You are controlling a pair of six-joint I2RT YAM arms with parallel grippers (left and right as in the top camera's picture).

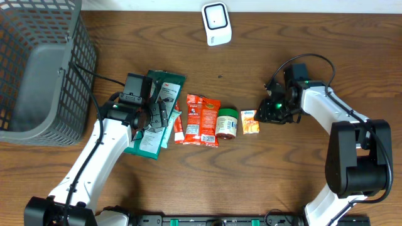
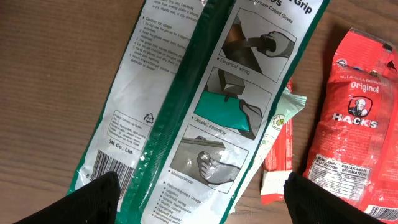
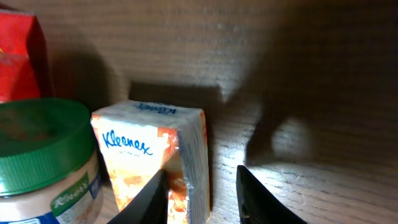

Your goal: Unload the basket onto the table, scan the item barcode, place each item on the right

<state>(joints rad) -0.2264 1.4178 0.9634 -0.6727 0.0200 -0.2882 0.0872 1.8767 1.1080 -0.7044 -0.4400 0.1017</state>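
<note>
Wide-spread left gripper (image 2: 208, 202) over the glove packet (image 2: 205, 93), right gripper (image 3: 202, 199) narrow, astride one edge of the tissue pack (image 3: 152, 146), beside a green-lidded jar (image 3: 43, 140), actual hold unclear.

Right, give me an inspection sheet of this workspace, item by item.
Surface: brown wooden table, no spills seen.
Job's things: white rounded barcode scanner at the far edge; in a row, small orange Kleenex tissue pack, green-lidded jar, red Hacks sweet bags, green-and-white glove packet.
Clutter: grey plastic mesh basket, far left.
Grippers: left claw open above the glove packet; right claw open, astride the tissue pack's corner.
Cables: black cable by the basket's rim; black cable loop above the right claw.
Surroundings: nothing seen.
</note>
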